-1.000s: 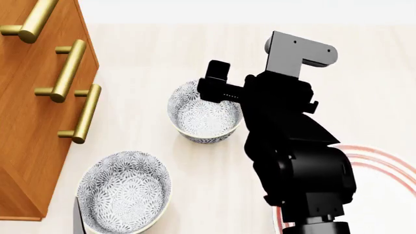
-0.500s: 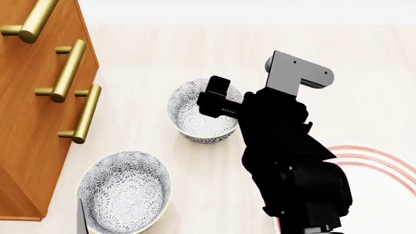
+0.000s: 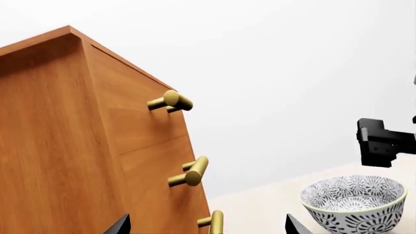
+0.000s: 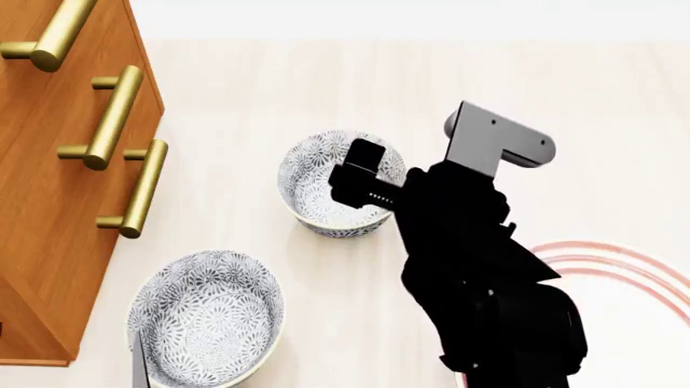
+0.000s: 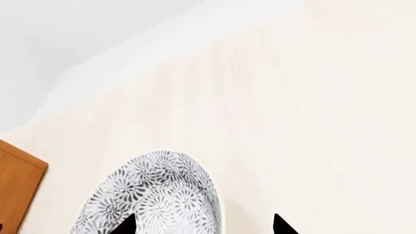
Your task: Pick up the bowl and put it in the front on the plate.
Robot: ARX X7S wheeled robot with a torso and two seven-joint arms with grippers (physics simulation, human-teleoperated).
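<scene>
The bowl (image 4: 323, 194), small and deep with a grey-blue flower pattern, stands on the pale table in the middle of the head view. My right gripper (image 4: 361, 167) hangs over its right rim, open. In the right wrist view one fingertip (image 5: 126, 226) lies over the bowl (image 5: 156, 192) and the other over bare table, so the rim runs between them. The plate (image 4: 620, 263), white with red-pink rings, lies at the front right, partly hidden behind my right arm. My left gripper (image 3: 206, 230) is open near the cabinet, holding nothing; its view shows the bowl (image 3: 354, 204) ahead.
A second, alike bowl (image 4: 205, 315) sits at the front left. A wooden cabinet (image 4: 44, 202) with brass bar handles (image 4: 113, 117) fills the left side. A white wall rises behind the table.
My right gripper has come down and slightly nearer, from above the bowl's far rim to low over its right rim. The bowls have not moved; the left arm has shifted slightly to the right.
</scene>
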